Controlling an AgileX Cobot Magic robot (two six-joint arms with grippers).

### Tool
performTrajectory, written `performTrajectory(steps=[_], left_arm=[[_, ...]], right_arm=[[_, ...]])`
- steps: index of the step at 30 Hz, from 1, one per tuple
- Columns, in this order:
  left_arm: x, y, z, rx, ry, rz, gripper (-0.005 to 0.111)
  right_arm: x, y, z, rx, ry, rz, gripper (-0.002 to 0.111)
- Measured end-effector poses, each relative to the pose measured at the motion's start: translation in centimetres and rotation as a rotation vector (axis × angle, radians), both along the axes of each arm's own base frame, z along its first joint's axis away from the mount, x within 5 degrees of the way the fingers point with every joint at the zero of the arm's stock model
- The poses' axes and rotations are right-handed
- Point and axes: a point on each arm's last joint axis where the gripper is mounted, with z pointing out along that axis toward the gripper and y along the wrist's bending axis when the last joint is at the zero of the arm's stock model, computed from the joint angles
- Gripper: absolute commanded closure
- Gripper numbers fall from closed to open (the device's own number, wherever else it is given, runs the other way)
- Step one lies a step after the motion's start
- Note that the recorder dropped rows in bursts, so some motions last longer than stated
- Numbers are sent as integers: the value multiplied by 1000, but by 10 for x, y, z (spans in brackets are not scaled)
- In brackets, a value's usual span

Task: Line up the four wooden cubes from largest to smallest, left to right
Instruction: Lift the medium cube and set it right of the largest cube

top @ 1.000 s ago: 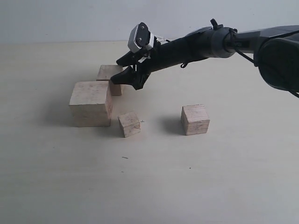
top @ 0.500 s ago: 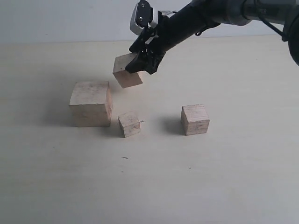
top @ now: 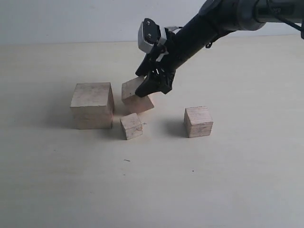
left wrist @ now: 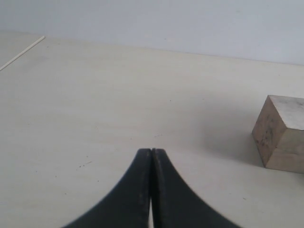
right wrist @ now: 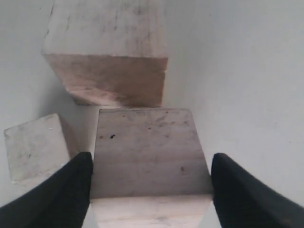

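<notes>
Four pale wooden cubes are in the exterior view. The largest cube (top: 92, 105) (right wrist: 107, 52) stands on the left. The smallest cube (top: 131, 126) (right wrist: 34, 148) lies just in front and to the right of it. A mid-sized cube (top: 198, 121) stands alone further right. My right gripper (top: 153, 88) (right wrist: 151, 155) is shut on the second-largest cube (top: 137, 97) (right wrist: 149, 142), which is tilted, low over the table beside the largest. My left gripper (left wrist: 152, 151) is shut on nothing; one cube (left wrist: 281, 133) shows off to its side.
The pale tabletop (top: 156, 185) stretches bare in front of the cubes. A light wall (top: 71, 19) runs along the back. The right arm (top: 213, 21) reaches in from the upper right over the table.
My right gripper took the second-largest cube from behind the largest, lifted it, then carried it forward to just right of the largest cube.
</notes>
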Motion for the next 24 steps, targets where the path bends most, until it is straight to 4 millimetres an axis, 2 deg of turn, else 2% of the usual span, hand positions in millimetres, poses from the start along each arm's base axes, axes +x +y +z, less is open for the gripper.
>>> performTrajectory(steps=[10, 24], left_arm=[[0, 0, 0, 0, 0, 0, 107], [0, 0, 0, 0, 0, 0, 107]], right_arm=[[-21, -6, -19, 9, 104, 97, 108], [-18, -3, -17, 46, 73, 59, 108]])
